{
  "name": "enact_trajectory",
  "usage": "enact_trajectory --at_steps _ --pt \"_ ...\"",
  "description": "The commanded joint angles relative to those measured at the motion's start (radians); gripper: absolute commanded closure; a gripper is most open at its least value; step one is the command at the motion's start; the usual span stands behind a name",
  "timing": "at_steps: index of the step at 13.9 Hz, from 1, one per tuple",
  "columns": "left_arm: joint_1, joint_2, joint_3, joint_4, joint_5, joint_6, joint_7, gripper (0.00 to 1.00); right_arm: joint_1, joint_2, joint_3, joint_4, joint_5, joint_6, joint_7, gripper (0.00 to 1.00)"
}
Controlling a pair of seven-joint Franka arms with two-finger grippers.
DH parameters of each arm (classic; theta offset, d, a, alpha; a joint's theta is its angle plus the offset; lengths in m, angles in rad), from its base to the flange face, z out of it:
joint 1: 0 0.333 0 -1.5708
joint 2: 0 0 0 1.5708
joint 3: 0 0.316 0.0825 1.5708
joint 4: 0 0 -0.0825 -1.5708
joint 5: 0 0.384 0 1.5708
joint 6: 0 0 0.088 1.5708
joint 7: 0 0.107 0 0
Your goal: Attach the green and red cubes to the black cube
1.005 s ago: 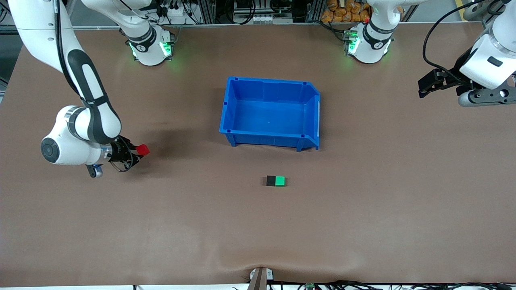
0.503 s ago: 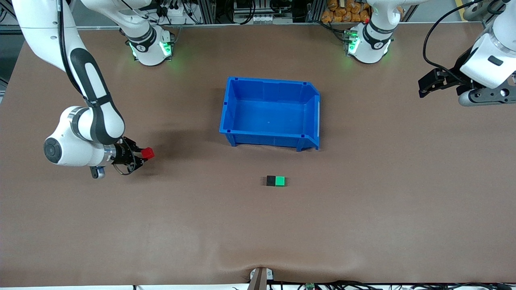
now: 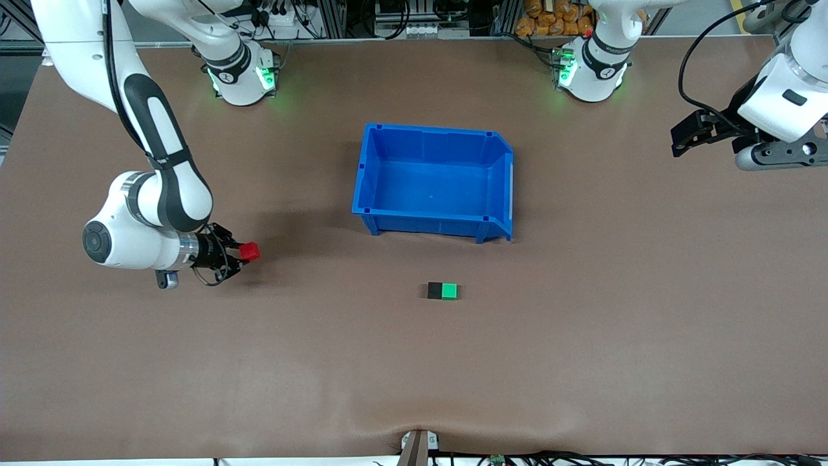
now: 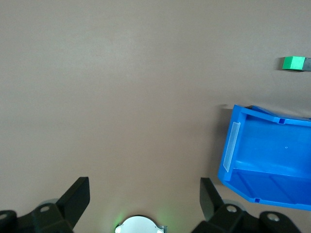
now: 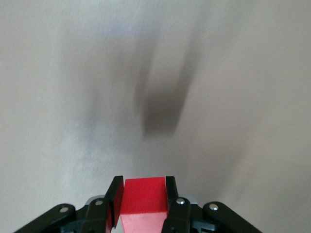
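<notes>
The black cube (image 3: 435, 290) and the green cube (image 3: 449, 291) lie joined side by side on the table, nearer the front camera than the blue bin; the green cube also shows in the left wrist view (image 4: 293, 63). My right gripper (image 3: 244, 254) is shut on the red cube (image 3: 250, 251), held above the table toward the right arm's end; the red cube sits between the fingers in the right wrist view (image 5: 143, 198). My left gripper (image 3: 679, 139) is open and empty, waiting high at the left arm's end, its fingers (image 4: 77, 196) spread wide.
A large blue plastic bin (image 3: 435, 226) stands mid-table, empty, farther from the front camera than the joined cubes; it also shows in the left wrist view (image 4: 233, 150). The arms' bases stand along the table's top edge.
My right gripper has carried the red cube a short way toward the table's middle, closer to the joined cubes. The left arm and the joined cubes have not moved.
</notes>
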Motion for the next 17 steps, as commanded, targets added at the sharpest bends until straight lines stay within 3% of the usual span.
enact_trajectory --at_steps 1,8,14,17 --pt "0.003 -0.012 -0.003 0.001 -0.003 -0.014 0.010 0.00 0.021 0.023 -0.006 0.033 0.031 0.009 0.048 1.00" --pt "0.005 -0.011 -0.004 0.002 -0.001 -0.012 0.012 0.00 0.070 0.052 -0.006 0.076 0.037 0.032 0.164 1.00" --pt "0.003 -0.005 -0.007 0.002 -0.003 -0.012 0.009 0.00 0.134 0.118 -0.006 0.132 0.125 0.089 0.229 1.00" --pt "0.003 -0.006 -0.007 0.002 -0.003 -0.012 0.010 0.00 0.157 0.145 -0.006 0.177 0.126 0.089 0.299 1.00"
